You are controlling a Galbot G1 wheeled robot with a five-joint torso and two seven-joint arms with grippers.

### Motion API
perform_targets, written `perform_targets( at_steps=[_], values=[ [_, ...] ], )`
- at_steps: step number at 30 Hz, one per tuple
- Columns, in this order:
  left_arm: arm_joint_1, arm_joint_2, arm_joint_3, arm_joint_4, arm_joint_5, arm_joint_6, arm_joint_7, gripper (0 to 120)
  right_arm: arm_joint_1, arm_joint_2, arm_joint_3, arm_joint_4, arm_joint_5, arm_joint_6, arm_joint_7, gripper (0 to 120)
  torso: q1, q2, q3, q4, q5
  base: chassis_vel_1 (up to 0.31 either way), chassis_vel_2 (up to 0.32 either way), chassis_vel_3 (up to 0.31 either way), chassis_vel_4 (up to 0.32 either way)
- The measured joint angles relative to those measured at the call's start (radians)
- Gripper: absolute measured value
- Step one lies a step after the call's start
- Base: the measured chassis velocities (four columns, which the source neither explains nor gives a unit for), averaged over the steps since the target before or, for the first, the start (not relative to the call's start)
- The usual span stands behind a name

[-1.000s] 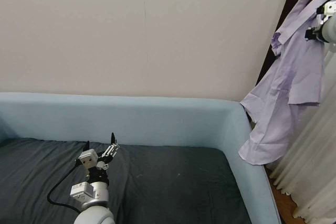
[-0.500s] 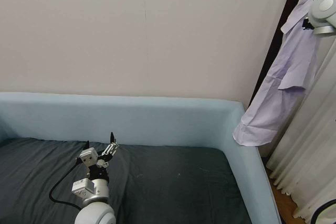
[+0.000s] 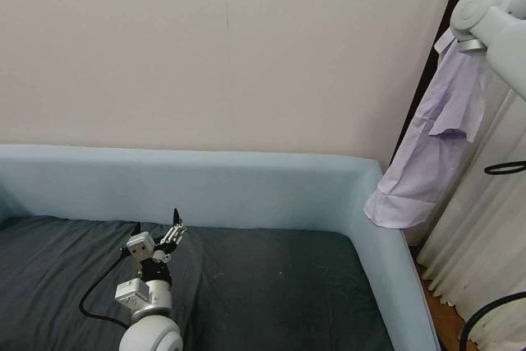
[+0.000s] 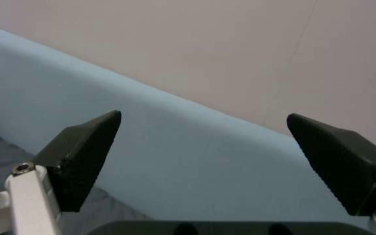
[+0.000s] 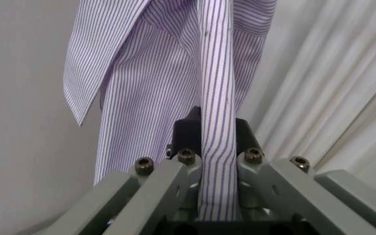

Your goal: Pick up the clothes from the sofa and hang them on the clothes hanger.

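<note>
A purple striped shirt (image 3: 436, 145) hangs at the right, beside a dark wooden stand (image 3: 429, 67), its hem just past the sofa's corner. My right arm (image 3: 493, 6) is raised in front of the shirt's top. In the right wrist view my right gripper (image 5: 217, 139) is shut on a narrow fold of the shirt (image 5: 168, 73), which runs straight between the black pads (image 5: 189, 131). My left gripper (image 3: 156, 234) hovers low over the sofa seat, open and holding nothing. In the left wrist view its fingertips (image 4: 83, 156) stand wide apart, facing the backrest.
The sofa has a light blue backrest (image 3: 205, 187) and a dark grey seat (image 3: 271, 285). White curtains (image 3: 493, 244) hang right of the shirt. A black cable (image 3: 503, 168) loops from my right arm. Wooden floor (image 3: 448, 326) shows beside the sofa's end.
My right arm has swung up and closer to the camera, now covering the shirt's top. The shirt has swung left and hangs narrower against the stand. The left arm has barely moved.
</note>
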Motion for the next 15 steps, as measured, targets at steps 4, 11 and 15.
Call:
perform_targets(
  at_steps=[4,11,15],
  values=[
    [0.005,0.005,-0.008,-0.002,-0.004,0.0,-0.004,100,-0.012,0.025,0.026,-0.048,-0.02,0.001,-0.005,2,0.0,0.0,0.0,-0.0005,0.0001,0.0,0.0,0.0,0.0],
    [0.027,0.013,-0.027,-0.014,-0.007,-0.002,-0.01,100,-0.041,0.054,0.076,-0.102,-0.054,0.001,-0.017,2,0.0,0.0,0.0,-0.0004,0.0003,0.0,0.0,0.0,0.0],
    [0.031,0.019,-0.034,-0.014,-0.01,-0.003,-0.014,100,-0.044,0.068,0.089,-0.131,-0.075,0.004,-0.032,2,0.0,0.0,0.0,-0.0002,0.0003,0.0,0.0,0.0,0.0]
  ],
)
